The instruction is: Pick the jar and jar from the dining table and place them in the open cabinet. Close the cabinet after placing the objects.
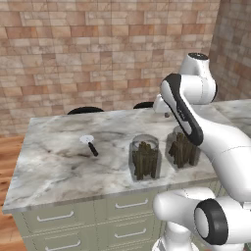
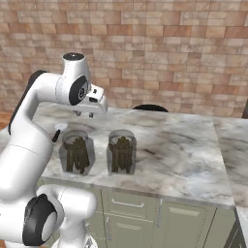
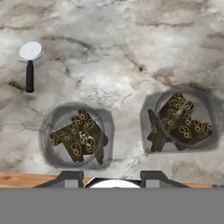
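Hand view looks straight down on the desk (image 3: 131, 65), with two glass jars standing upright below the hand (image 3: 112, 177), both on the near part of the marble close to its front edge. One jar (image 3: 76, 136) sits just to one side of the fingertips and the other jar (image 3: 179, 124) to the opposite side, so the hand hangs roughly over the gap between them. Both are full of dark brown sticks. A small white-headed utensil (image 3: 29, 65) with a black handle lies farther out, well apart from both jars.

Both dark fingertips (image 3: 70, 177) show at the bottom of the hand view with a gap between them and nothing in it; the hand is partly apart and holds nothing. In the left base view the hand (image 1: 164, 109) is raised above the desk, beyond the jars, not touching either one.

My judgement is that the step in hand is choosing and approaching the first jar. To do it well, the hand should shift sideways until it is centred over one jar, not the gap, and the fingers probably need to spread wider, since each jar looks broader than the present gap. Coming down with the fingers straddling the glass wall evenly, clear of the neighbouring jar, should avoid knocking it. Glass is smooth, so a firm, level grip low enough on the body seems wise before lifting. The cabinet is under the marble top, and carrying comes later.
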Controlling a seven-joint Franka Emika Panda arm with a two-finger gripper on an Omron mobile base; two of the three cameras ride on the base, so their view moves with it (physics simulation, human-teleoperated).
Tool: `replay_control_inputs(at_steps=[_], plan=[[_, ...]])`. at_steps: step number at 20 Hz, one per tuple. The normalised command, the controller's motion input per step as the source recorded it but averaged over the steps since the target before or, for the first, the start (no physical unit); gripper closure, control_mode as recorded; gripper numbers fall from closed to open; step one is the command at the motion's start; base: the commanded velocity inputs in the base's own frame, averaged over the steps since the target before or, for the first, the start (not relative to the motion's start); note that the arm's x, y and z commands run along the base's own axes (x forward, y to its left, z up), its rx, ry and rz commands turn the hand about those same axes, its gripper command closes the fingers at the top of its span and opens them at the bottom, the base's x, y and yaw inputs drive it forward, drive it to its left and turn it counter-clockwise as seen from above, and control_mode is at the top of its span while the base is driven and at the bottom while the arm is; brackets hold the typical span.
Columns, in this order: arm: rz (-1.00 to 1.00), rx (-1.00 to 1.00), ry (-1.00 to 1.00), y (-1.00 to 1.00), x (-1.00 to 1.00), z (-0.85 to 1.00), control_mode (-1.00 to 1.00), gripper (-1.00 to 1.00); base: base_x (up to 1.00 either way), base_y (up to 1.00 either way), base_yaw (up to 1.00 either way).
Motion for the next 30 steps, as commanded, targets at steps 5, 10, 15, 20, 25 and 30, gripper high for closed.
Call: replay_control_inputs(at_steps=[5,10,15,20,25,30], plan=[[0.00,0.00,0.00,0.00,-0.01,-0.01,-1.00,-1.00,0.00,0.00,0.00],[0.00,0.00,0.06,0.04,-0.01,-0.22,-1.00,-1.00,0.00,0.00,0.00],[0.00,0.00,0.11,0.03,-0.14,-0.37,-1.00,-1.00,0.00,0.00,0.00],[-0.05,0.00,0.00,0.01,-0.41,-0.22,-1.00,-1.00,0.00,0.00,0.00],[-0.05,0.00,0.00,0.00,-0.41,-0.23,-1.00,-1.00,0.00,0.00,0.00],[-0.03,0.00,0.01,0.00,-0.32,-0.21,-1.00,-1.00,0.00,0.00,0.00]])
